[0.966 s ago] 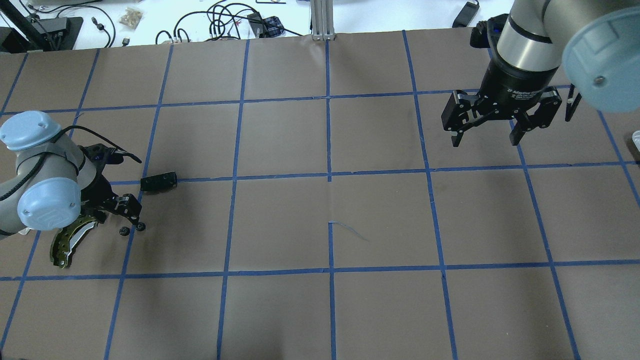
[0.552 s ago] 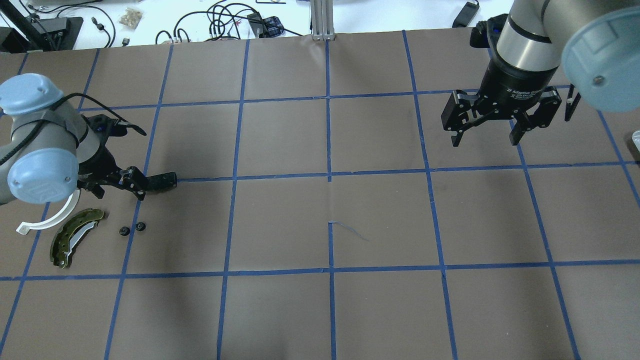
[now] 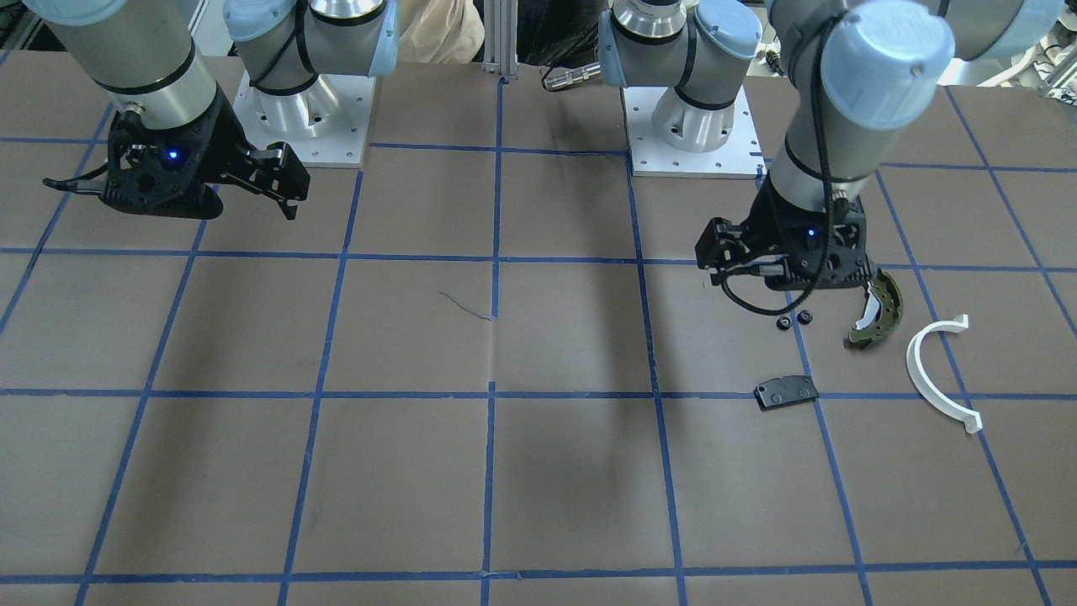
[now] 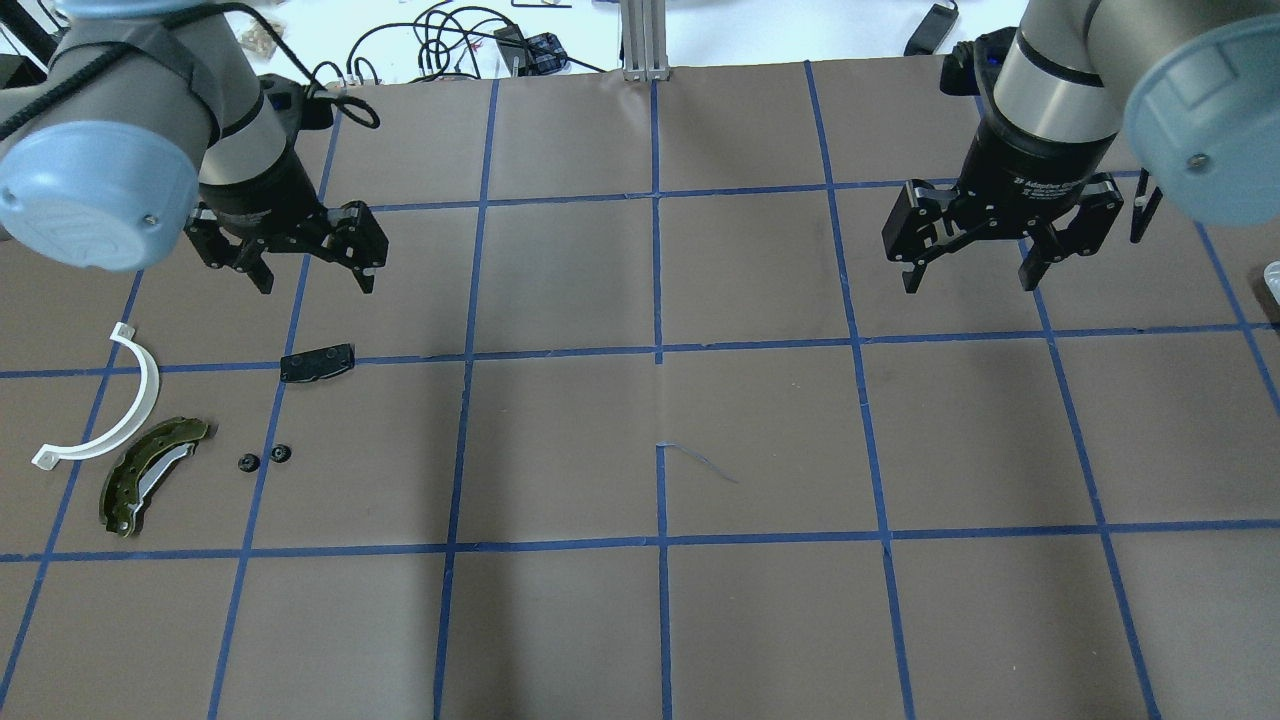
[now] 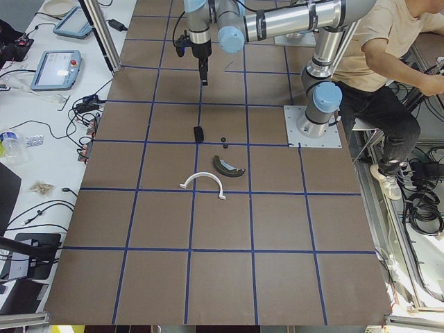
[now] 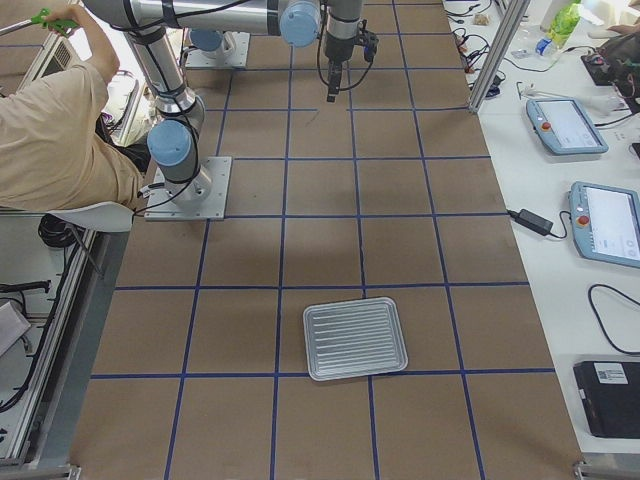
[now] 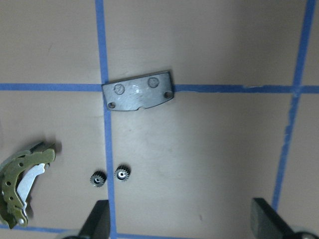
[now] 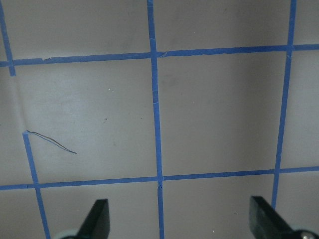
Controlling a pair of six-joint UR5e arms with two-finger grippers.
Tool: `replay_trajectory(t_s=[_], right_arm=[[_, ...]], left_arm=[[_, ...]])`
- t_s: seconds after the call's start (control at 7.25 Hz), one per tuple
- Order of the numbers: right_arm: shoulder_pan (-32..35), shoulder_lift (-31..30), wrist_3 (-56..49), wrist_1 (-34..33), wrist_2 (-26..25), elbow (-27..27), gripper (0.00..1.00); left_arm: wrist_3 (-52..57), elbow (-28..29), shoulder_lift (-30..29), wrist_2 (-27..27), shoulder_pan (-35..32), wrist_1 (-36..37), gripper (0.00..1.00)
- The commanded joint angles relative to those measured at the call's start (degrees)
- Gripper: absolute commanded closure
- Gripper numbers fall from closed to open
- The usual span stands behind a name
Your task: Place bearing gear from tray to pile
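Note:
Two small black bearing gears [image 4: 265, 458] lie side by side on the table next to the pile; they also show in the left wrist view [image 7: 122, 173]. The pile holds a dark olive brake shoe [image 4: 150, 475], a white half-ring [image 4: 110, 410] and a flat black pad [image 4: 317, 362]. My left gripper [image 4: 315, 285] is open and empty, raised above the table beyond the pad. My right gripper [image 4: 970, 283] is open and empty, hovering over bare table at the far right. The ribbed metal tray [image 6: 355, 338] lies at the table's right end with nothing visible in it.
Brown paper with a blue tape grid covers the table. Cables and small gear lie beyond its far edge [image 4: 450, 40]. An operator [image 5: 388, 62] sits beside the robot bases. A loose tape curl sits mid-table [image 4: 700, 462].
My left gripper has lifted off the pile and moved toward the table's far side, uncovering the white half-ring. The two gears stay on the table. The right arm has hardly moved.

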Motion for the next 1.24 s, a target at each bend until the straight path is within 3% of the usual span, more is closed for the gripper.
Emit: replay_trajectory(t_s=[0.0,0.14,0.28,0.55,1.1], right_arm=[[0.0,0.0,0.0,0.0,0.0,0.0,0.00],[0.0,0.0,0.0,0.0,0.0,0.0,0.00],[0.0,-0.1,0.1,0.0,0.1,0.0,0.00],[0.0,0.0,0.2,0.1,0.2,0.0,0.00],[0.0,-0.1,0.2,0.2,0.1,0.6,0.00]], left_arm=[[-3.5,3.2,4.2,-1.2,-3.7,-6.1,0.00],[-3.7,3.3,5.7,-7.4,-3.5,-6.4,0.00],[-3.7,3.5,5.3,-9.7,-3.1,-5.7,0.00],[-3.6,6.4,3.2,-9.3,-2.8,-4.6,0.00],[-3.5,6.4,3.1,-8.9,-2.8,-4.2,0.00]])
